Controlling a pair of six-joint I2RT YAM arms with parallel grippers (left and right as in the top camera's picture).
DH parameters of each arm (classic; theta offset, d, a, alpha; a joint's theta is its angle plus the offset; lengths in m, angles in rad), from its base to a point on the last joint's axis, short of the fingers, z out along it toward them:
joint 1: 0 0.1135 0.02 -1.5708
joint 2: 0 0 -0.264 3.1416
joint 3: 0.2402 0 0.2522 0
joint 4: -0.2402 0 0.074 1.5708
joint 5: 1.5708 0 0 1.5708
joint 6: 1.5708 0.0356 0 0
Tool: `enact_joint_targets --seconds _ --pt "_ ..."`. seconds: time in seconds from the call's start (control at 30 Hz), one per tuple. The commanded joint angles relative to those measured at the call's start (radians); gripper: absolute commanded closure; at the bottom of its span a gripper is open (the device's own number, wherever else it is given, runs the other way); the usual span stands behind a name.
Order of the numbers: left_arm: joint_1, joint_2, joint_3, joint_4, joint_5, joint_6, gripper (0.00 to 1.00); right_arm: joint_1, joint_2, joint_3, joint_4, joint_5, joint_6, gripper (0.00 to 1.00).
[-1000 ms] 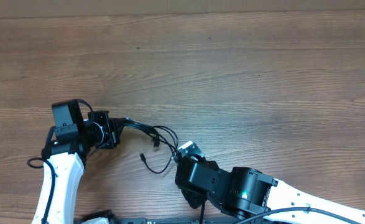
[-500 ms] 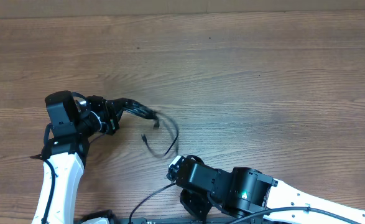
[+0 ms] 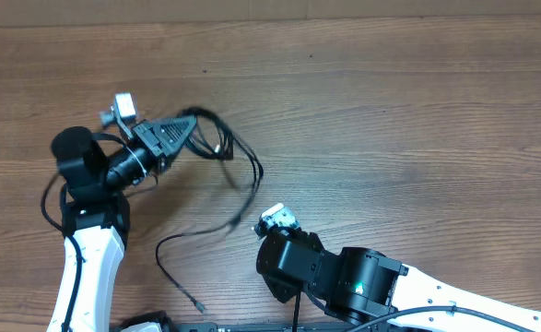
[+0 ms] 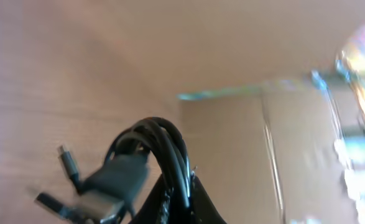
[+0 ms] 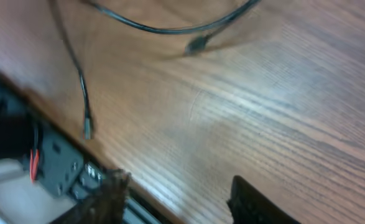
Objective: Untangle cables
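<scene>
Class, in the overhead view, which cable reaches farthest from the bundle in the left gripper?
The cable trailing over the table toward the front edge, ending in a plug tip; the others hang looped close to the left gripper.

Black cables (image 4: 170, 148), brown table (image 3: 390, 120)
The table's wood is mid-brown with streaky darker grain; the left arm (image 3: 90, 267) and right arm (image 3: 454, 304) are white with black joints, the right showing a green light (image 3: 360, 287).
</scene>
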Motion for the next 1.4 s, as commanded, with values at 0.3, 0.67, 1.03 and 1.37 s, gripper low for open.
enact_joint_targets --seconds 0.3,0.67,1.03,1.37 --pt "0.006 -0.005 0.047 0.668 0.082 -0.093 0.96 0.003 0.0 -0.003 0.014 0.163 0.277 0.3" --pt "0.006 -0.005 0.174 0.664 0.015 0.016 0.96 0.003 0.0 -0.003 0.026 0.193 0.456 0.2" --pt "0.006 -0.005 0.168 0.547 0.554 0.132 0.96 -0.062 -0.044 0.008 0.051 0.16 0.342 0.19" --pt "0.004 0.01 0.165 0.407 0.554 0.139 0.96 -0.121 -0.216 0.026 0.14 -0.008 0.04 0.07"
